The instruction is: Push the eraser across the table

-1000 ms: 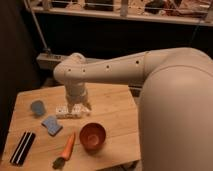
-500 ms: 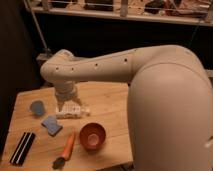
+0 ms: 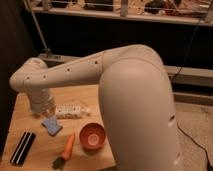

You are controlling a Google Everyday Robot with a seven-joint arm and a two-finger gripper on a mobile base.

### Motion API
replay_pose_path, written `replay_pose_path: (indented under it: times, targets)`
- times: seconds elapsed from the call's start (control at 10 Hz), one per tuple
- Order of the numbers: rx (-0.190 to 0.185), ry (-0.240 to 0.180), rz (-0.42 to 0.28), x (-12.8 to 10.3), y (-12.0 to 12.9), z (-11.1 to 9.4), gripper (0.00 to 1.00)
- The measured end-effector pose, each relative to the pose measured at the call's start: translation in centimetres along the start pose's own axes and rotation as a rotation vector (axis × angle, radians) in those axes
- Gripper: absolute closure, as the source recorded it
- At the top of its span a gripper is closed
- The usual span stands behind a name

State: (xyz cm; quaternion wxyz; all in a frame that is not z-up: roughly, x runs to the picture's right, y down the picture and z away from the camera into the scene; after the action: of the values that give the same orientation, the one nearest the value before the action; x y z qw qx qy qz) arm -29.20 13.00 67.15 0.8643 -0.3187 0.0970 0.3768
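The eraser point(image 3: 22, 148), a long flat black block with a white stripe, lies at the front left corner of the light wooden table point(image 3: 30, 127). My arm reaches from the right across the table. Its wrist and gripper point(image 3: 42, 107) hang over the table's left back part, well behind the eraser and apart from it. The gripper is mostly hidden by the wrist housing.
A blue sponge-like pad point(image 3: 51, 125) lies just in front of the gripper. A small white dotted bottle point(image 3: 70, 110) lies to its right. An orange carrot point(image 3: 67, 146) and a red-orange bowl point(image 3: 92, 136) sit near the front edge. A dark wall and railing stand behind.
My arm has swung leftward, so the wrist now sits over the table's left back part and covers a small blue-grey object seen there before. The eraser has not moved.
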Motion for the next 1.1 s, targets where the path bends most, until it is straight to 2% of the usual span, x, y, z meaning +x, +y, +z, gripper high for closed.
replay_pose_path:
  times: [0.2, 0.3, 0.5, 0.8, 1.1]
  targets:
    - [0.017, 0.018, -0.180, 0.1, 3.3, 1.7, 0.86]
    - [0.033, 0.023, -0.220, 0.2, 3.8, 2.3, 0.86]
    - [0.088, 0.021, -0.311, 0.1, 4.6, 3.6, 0.86]
    - [0.114, -0.005, -0.407, -0.1, 5.9, 5.4, 0.86]
    - [0.107, 0.015, -0.454, 0.4, 7.0, 7.5, 0.86]
